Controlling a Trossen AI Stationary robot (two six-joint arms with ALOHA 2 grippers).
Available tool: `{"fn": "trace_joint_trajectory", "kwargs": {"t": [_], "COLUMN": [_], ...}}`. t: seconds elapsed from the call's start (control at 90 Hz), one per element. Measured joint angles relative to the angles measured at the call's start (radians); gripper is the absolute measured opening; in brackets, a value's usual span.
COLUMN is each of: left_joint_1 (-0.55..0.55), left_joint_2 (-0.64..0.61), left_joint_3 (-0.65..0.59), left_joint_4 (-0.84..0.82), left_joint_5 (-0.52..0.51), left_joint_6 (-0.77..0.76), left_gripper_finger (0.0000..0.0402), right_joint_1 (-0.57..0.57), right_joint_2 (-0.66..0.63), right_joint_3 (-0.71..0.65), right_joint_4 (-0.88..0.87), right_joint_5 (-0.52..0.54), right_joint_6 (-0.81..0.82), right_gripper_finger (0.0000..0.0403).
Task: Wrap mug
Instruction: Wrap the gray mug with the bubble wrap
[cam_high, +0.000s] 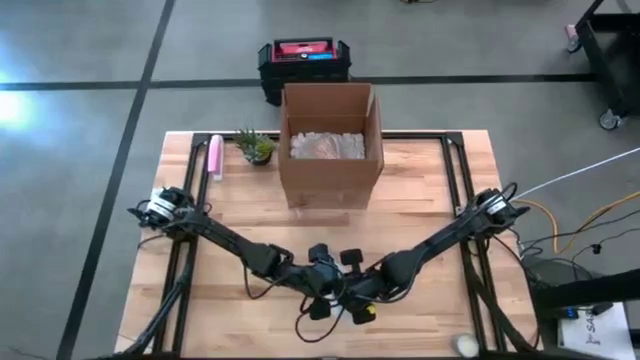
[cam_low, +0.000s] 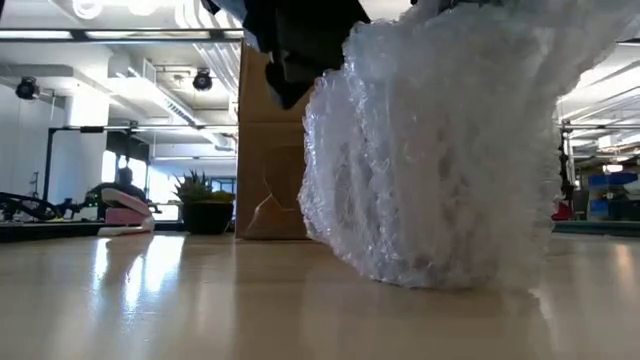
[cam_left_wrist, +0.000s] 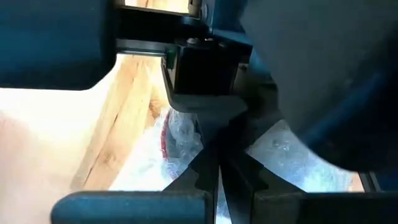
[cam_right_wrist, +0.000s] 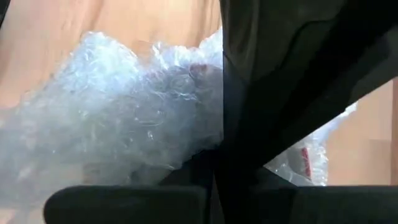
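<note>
Low view: bubble wrap (cam_low: 440, 150) bundle, no legible writing.

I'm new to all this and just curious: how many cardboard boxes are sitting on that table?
1. The open cardboard box stands at the table's far edge, middle, beside the small potted plant. Nothing suggests another hidden behind it.

The light wooden desk (cam_high: 420, 190) carries an open cardboard box (cam_high: 330, 150) near its far edge, with a small potted plant (cam_high: 256, 147) just beside the box and a pink object (cam_high: 215, 157) lying beyond the plant. Nearer the front edge, a bubble-wrap bundle (cam_low: 440, 150) rests on the wood.
</note>
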Motion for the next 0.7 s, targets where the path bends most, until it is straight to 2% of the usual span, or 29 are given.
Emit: {"fn": "trace_joint_trajectory", "kwargs": {"t": [0.078,0.289,0.422,0.6,0.7], "left_joint_1": [0.000,0.002,0.002,0.002,0.002], "left_joint_2": [-0.001,-0.002,-0.002,-0.002,-0.002], "left_joint_3": [0.000,0.000,0.000,0.000,0.000], "left_joint_4": [-0.003,-0.015,-0.016,-0.010,-0.008], "left_joint_5": [-0.003,-0.011,-0.010,-0.006,-0.006], "left_joint_6": [0.002,0.003,0.003,0.003,0.004], "left_gripper_finger": [0.0000,0.0000,0.0000,0.0000,0.0000], "right_joint_1": [0.000,0.015,0.031,0.035,0.029], "right_joint_2": [-0.002,-0.061,-0.117,-0.160,-0.138], "right_joint_3": [0.026,0.141,0.151,0.063,-0.001], "right_joint_4": [-0.064,-0.374,-0.501,-0.477,-0.293], "right_joint_5": [0.003,0.012,0.039,0.217,0.191], "right_joint_6": [-0.010,0.007,0.061,0.102,0.037], "right_gripper_finger": [0.0000,0.0000,0.0000,0.0000,0.0000]}}
